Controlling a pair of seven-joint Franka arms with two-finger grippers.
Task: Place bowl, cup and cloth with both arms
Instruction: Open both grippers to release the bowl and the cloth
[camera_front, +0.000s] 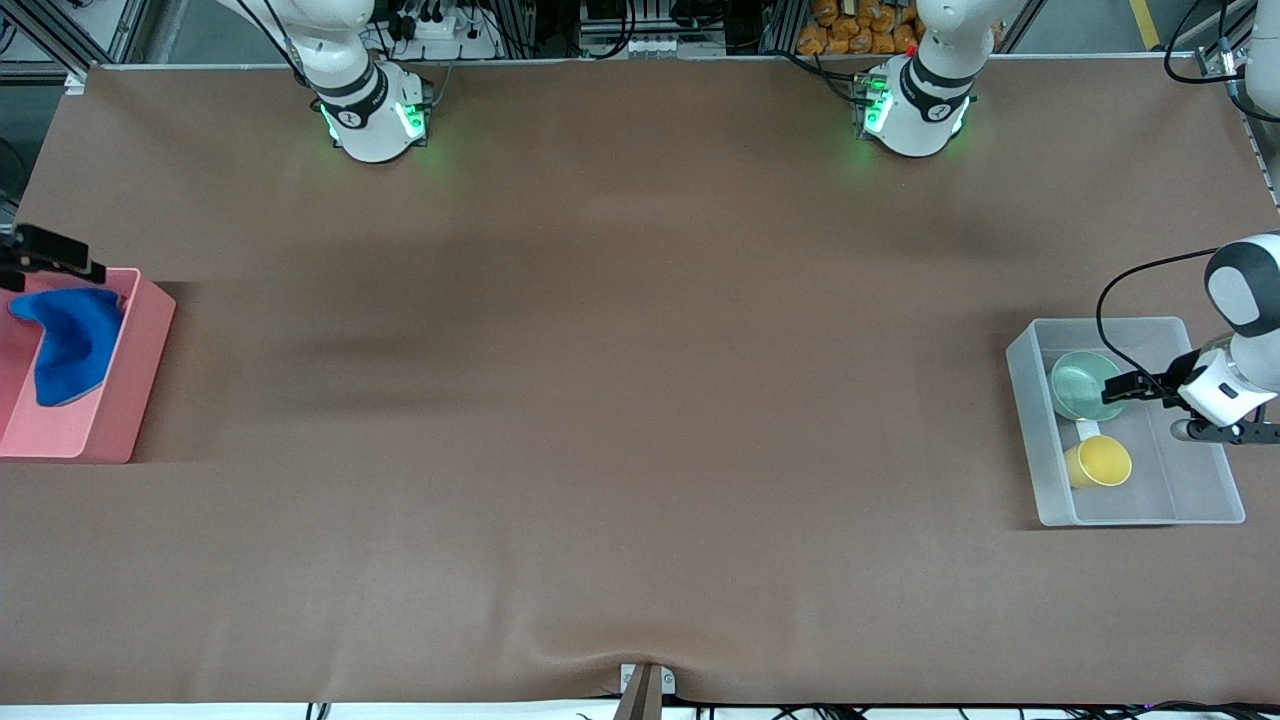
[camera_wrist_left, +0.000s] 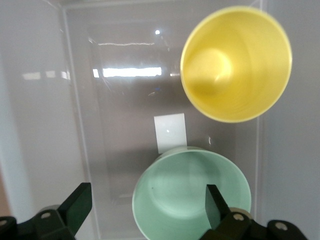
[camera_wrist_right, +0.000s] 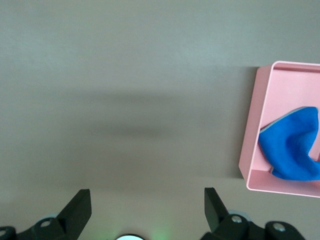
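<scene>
The bowl (camera_front: 1082, 385) and the cup (camera_front: 1100, 462) sit side by side in a clear bin (camera_front: 1150, 508) at the left arm's end of the worktop (camera_front: 620, 400) — the cup nearer the front camera. The left gripper (camera_wrist_left: 145, 202) hangs over the bowl, jaws apart, holding nothing. The cloth (camera_front: 65, 340) lies in a pink tray (camera_front: 110, 430) at the right arm's end; the right gripper (camera_wrist_right: 145, 205) is over bare worktop, jaws apart and empty.
</scene>
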